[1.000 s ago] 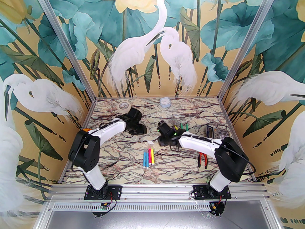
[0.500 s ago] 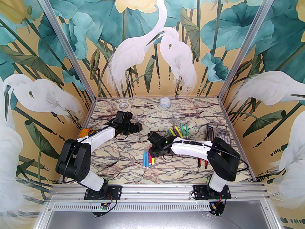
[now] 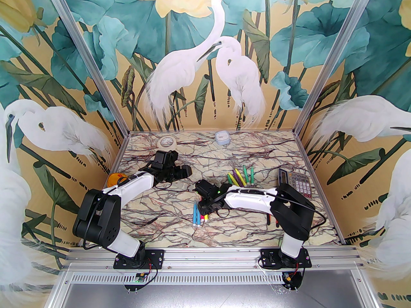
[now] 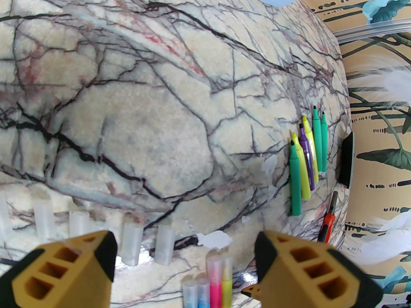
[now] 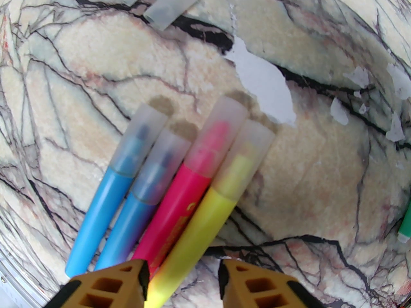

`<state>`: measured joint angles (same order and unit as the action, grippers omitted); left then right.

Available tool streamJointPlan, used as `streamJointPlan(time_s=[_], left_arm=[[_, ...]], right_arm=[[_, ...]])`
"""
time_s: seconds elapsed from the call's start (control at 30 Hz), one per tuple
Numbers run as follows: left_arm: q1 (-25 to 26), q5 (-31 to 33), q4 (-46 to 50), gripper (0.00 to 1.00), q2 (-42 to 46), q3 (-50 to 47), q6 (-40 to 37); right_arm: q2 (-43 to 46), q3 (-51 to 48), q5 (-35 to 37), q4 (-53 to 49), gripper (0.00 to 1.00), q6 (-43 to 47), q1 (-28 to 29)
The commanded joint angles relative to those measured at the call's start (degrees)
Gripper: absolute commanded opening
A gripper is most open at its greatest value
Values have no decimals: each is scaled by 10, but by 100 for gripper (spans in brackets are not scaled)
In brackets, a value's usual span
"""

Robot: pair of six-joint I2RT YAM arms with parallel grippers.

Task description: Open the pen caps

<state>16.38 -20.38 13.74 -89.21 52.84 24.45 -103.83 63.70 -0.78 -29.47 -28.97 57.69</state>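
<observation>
Four capped markers lie side by side at the table's middle [image 3: 199, 216]: two blue, one pink [image 5: 179, 197], one yellow [image 5: 199, 233]. Each wears a clear-whitish pen cap, as on the pink one [image 5: 221, 130]. My right gripper [image 5: 184, 278] [image 3: 202, 208] hangs open just over their barrels, its fingers either side of the yellow one. Several loose pen caps [image 4: 131, 242] lie in a row on the table, some seen by the right wrist [image 5: 175, 6]. Several uncapped green, yellow and purple markers [image 3: 240, 175] [image 4: 305, 162] lie further back right. My left gripper [image 4: 184, 261] [image 3: 181, 171] is open and empty.
A tape roll [image 3: 167, 142] and a small blue-grey box [image 3: 222, 137] sit at the back edge. A calculator [image 3: 293, 180] is at the right, with red-handled pliers [image 3: 273, 218] [image 4: 328, 223] under my right arm. An orange object [image 3: 115, 178] lies at the left edge.
My right arm swung from the uncapped markers to the left and nearer, ending over the capped ones. My left arm drew back to the left and its fingers spread wider.
</observation>
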Motion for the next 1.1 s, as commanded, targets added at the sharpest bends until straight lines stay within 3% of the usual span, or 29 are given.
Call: streamJointPlan(time_s=[0.0,0.57,1.07], left_arm=[[-7,-23,-21,75,13,-14,6],[-14,-36,-32,75,22,-23,16],[-23,-34,-26,75,43,-34,15]], right_arm=[[-10,11,3,-10,43,-15,4],[-14,14,74,-51,39,-23,6],[-42,13,70,-36,34,-29,6]])
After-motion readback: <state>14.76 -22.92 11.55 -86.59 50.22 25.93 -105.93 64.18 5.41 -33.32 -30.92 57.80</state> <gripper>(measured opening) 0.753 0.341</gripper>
